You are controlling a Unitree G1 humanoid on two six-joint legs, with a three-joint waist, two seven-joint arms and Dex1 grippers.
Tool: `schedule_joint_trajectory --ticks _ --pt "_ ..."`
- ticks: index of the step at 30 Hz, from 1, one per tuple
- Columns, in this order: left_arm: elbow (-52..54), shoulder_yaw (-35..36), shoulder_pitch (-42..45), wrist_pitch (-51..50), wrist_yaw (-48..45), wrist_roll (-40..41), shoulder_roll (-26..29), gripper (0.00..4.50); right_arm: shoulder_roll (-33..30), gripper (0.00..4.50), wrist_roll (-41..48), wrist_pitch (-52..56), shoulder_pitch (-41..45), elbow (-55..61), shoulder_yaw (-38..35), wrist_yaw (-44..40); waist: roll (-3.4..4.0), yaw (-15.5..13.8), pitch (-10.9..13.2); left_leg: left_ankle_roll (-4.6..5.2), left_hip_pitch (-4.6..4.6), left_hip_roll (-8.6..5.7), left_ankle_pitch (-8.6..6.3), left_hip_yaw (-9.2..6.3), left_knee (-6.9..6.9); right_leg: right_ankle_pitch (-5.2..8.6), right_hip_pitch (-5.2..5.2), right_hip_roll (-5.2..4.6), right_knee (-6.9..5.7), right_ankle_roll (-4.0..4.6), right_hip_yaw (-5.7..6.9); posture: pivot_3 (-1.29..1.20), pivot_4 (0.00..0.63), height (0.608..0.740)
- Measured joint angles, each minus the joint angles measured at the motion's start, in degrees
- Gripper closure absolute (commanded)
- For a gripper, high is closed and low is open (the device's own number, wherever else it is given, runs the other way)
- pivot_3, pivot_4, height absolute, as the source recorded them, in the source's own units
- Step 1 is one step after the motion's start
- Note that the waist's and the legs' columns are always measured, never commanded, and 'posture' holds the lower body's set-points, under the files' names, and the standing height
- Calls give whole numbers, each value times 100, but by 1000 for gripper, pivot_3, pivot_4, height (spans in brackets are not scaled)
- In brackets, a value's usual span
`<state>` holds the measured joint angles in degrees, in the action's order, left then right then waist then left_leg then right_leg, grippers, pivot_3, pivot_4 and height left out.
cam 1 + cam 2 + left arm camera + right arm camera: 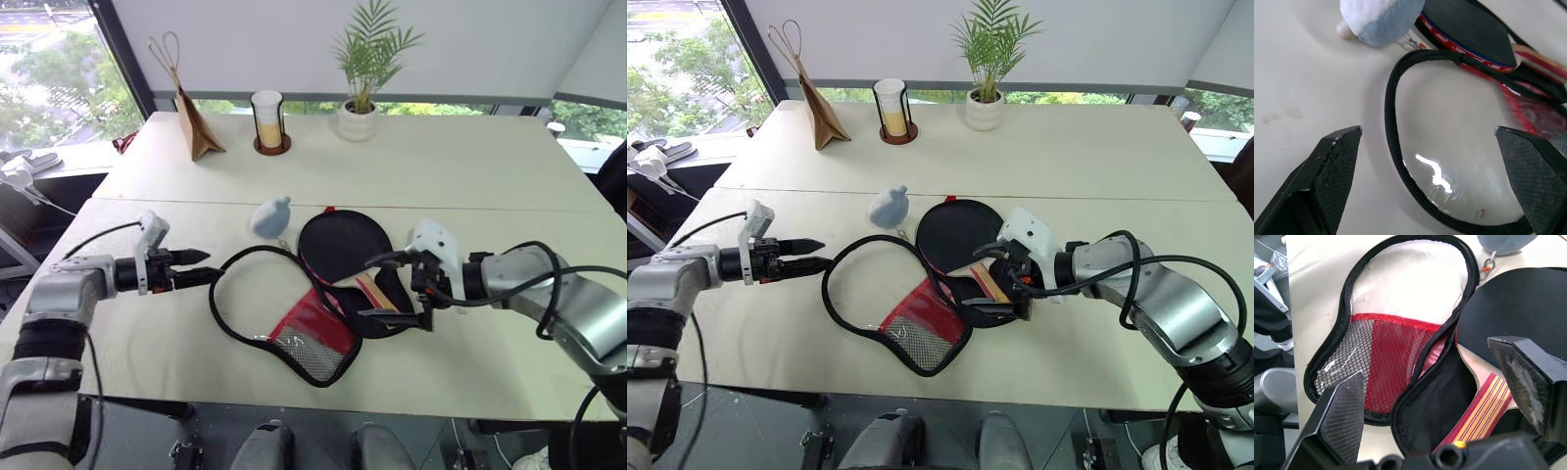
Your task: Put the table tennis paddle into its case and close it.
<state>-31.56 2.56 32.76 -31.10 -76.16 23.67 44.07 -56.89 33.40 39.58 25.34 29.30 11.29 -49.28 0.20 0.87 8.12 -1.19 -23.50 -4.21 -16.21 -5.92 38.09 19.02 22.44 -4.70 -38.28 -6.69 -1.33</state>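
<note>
Pale tabletop [470, 176]: both hands, left hand [201, 266] and right hand [397, 289], gape wide, empty; seat the dark rubber-faced wooden paddle [338, 245] fully inside the unzipped black-and-red fabric case [309, 328] first.

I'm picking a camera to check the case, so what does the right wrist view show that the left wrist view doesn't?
Right wrist view alone: most of the case's red mesh pocket and black inner lining. Left wrist view alone: the red lettered edge of the table tennis paddle, seen close. Both: the striped paddle handle, the clear window of the opened flap, the black zipper edging, the dark paddle face, the grey-blue plush toy, and open jaws.
</note>
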Motion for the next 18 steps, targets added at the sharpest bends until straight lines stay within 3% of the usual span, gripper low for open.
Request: schedule_joint_trajectory --ticks 10,14,18 --pt "-491 -412 142 140 -610 -332 -178 0 -128 19 194 413 -147 624 -745 -154 -2 -2 -1 0 0 0 0 0 0 0 -1 -2 -2 0 -2 0 150 740" --pt "-490 -415 112 111 -699 -378 -237 1196 -171 0 222 514 -147 665 -903 -187 -2 -4 -1 0 0 0 0 0 1 0 -1 -2 -2 0 -2 0 150 740" --pt "-334 -412 -21 -224 -834 -284 -320 3230 -244 0 141 516 -168 647 -962 -192 -3 2 -2 0 0 0 0 0 1 0 -1 -2 -3 0 -2 0 150 740"
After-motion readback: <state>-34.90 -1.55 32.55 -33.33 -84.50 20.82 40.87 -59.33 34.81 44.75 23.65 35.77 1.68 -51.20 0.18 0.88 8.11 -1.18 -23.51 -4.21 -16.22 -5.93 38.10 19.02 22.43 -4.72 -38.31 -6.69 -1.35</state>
